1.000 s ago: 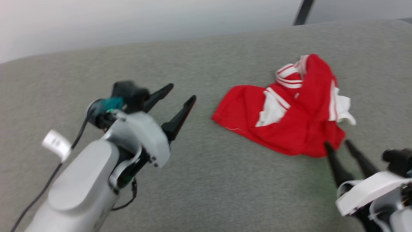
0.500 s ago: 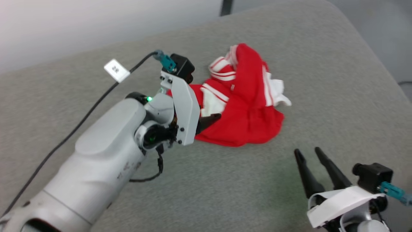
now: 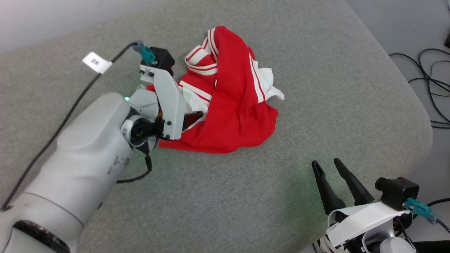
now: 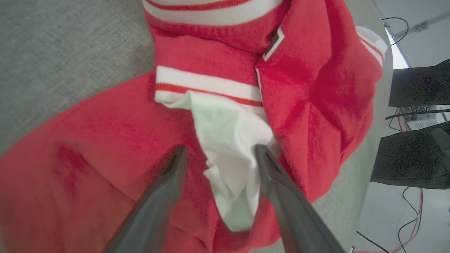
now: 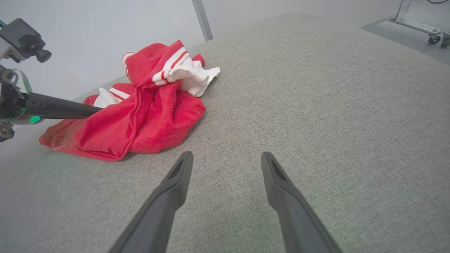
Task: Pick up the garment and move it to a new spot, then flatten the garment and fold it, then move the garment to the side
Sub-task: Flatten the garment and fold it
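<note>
The left gripper [image 4: 220,149], jaws spread wide, straddles a crumpled white fold of the bright red T-shirt with white striped-trim sleeves [image 3: 239,116], heaped at upper centre of the head view on a grey woven cushion [image 3: 316,70]. The right gripper [image 3: 326,162], lower right, is open over bare cushion, well apart from the shirt
</note>
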Robot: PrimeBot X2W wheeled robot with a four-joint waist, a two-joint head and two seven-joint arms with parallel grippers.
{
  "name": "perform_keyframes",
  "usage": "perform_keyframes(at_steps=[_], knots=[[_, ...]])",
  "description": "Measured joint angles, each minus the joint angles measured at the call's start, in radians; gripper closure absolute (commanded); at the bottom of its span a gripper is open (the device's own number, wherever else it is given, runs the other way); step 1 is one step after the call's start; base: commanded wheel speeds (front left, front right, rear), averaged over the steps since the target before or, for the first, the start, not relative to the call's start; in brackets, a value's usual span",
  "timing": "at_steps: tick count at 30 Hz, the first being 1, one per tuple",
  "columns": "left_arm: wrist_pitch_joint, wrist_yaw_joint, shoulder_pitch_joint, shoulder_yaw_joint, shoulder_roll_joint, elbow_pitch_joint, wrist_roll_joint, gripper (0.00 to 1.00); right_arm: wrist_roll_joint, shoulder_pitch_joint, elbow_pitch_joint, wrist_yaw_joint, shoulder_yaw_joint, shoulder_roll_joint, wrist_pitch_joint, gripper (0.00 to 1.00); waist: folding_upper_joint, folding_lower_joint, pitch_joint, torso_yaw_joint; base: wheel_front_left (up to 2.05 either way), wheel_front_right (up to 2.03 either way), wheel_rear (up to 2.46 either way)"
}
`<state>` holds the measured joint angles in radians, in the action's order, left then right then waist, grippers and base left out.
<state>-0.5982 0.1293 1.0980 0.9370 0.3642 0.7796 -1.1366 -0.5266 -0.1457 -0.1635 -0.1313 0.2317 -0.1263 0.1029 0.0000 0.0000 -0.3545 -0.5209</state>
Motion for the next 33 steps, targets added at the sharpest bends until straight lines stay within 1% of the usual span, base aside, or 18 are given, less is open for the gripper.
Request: perform_keyframes(at_steps=[1, 2, 3, 4, 8, 11, 14, 17, 22, 23, 25, 28, 30, 33], knots=[[0.0, 0.0, 0.004, -0.002, -0.001, 0.005, -0.014, 0.04, 0.0, -0.002, -0.001, 0.0, 0.001, -0.001, 0.0, 0.0, 0.0, 0.0, -0.003, -0.003, 0.0, 0.0, 0.0], [0.0, 0.0, 0.006, -0.005, -0.003, 0.01, -0.03, 0.19, 0.0, -0.006, -0.002, 0.0, 0.001, -0.002, 0.0, 0.0, 0.0, 0.0, -0.005, -0.004, 0.0, 0.0, 0.0], [-0.002, 0.0, 0.007, -0.005, -0.006, 0.011, -0.044, 0.55, 0.0, -0.008, -0.002, 0.0, 0.001, -0.004, 0.001, 0.0, 0.0, 0.0, -0.006, -0.004, 0.0, 0.0, 0.0], [-0.011, 0.0, 0.007, -0.003, -0.007, 0.008, -0.058, 1.0, 0.0, -0.009, -0.002, 0.0, 0.002, -0.005, 0.002, 0.0, 0.0, 0.0, -0.006, -0.002, 0.0, 0.0, 0.0], [-0.016, 0.0, 0.007, 0.008, -0.012, -0.02, -0.1, 1.0, -0.001, -0.01, -0.002, 0.0, 0.0, -0.009, 0.002, 0.0, 0.0, 0.0, -0.003, 0.016, 0.0, 0.0, 0.0], [0.01, 0.0, 0.021, 0.011, -0.008, -0.054, -0.118, 1.0, -0.001, -0.009, -0.002, 0.0, -0.001, -0.018, -0.007, 0.0, 0.0, 0.0, 0.002, 0.037, 0.0, 0.0, 0.0], [0.041, 0.0, 0.05, 0.003, 0.009, -0.103, -0.14, 1.0, -0.003, -0.007, 0.001, 0.0, -0.007, -0.02, -0.011, 0.0, 0.0, 0.0, 0.012, 0.064, 0.0, 0.0, 0.0], [0.05, 0.0, 0.062, -0.011, 0.05, -0.153, -0.175, 1.0, -0.003, 0.0, 0.007, 0.0, -0.022, -0.026, -0.021, 0.0, 0.0, 0.0, 0.026, 0.098, 0.0, 0.0, 0.0], [0.047, 0.0, 0.071, -0.026, 0.153, -0.229, -0.194, 1.0, 0.002, 0.013, 0.029, 0.0, -0.03, -0.036, -0.048, 0.0, 0.0, 0.0, 0.053, 0.159, 0.0, 0.0, 0.0], [0.067, 0.0, 0.073, -0.031, 0.174, -0.249, -0.19, 1.0, 0.005, 0.014, 0.035, 0.0, -0.031, -0.038, -0.052, 0.0, 0.0, 0.0, 0.058, 0.171, 0.0, 0.0, 0.0], [0.168, 0.0, 0.102, -0.025, 0.223, -0.292, -0.096, 1.0, 0.01, 0.014, 0.049, 0.0, -0.034, -0.04, -0.061, 0.0, 0.0, 0.0, 0.067, 0.196, 0.0, 0.0, 0.0], [0.238, 0.0, 0.11, 0.001, 0.271, -0.34, -0.028, 1.0, 0.015, 0.016, 0.061, 0.0, -0.043, -0.042, -0.075, 0.0, 0.0, 0.0, 0.077, 0.229, 0.0, 0.0, 0.0], [0.283, 0.0, 0.107, 0.013, 0.281, -0.36, 0.016, 1.0, 0.017, 0.021, 0.071, 0.0, -0.049, -0.043, -0.084, 0.0, 0.0, 0.0, 0.082, 0.249, 0.0, 0.0, 0.0], [0.336, 0.0, 0.124, 0.001, 0.272, -0.394, 0.022, 1.0, 0.024, 0.035, 0.082, 0.0, -0.058, -0.045, -0.096, 0.0, 0.0, 0.0, 0.087, 0.275, 0.0, 0.0, 0.0]])
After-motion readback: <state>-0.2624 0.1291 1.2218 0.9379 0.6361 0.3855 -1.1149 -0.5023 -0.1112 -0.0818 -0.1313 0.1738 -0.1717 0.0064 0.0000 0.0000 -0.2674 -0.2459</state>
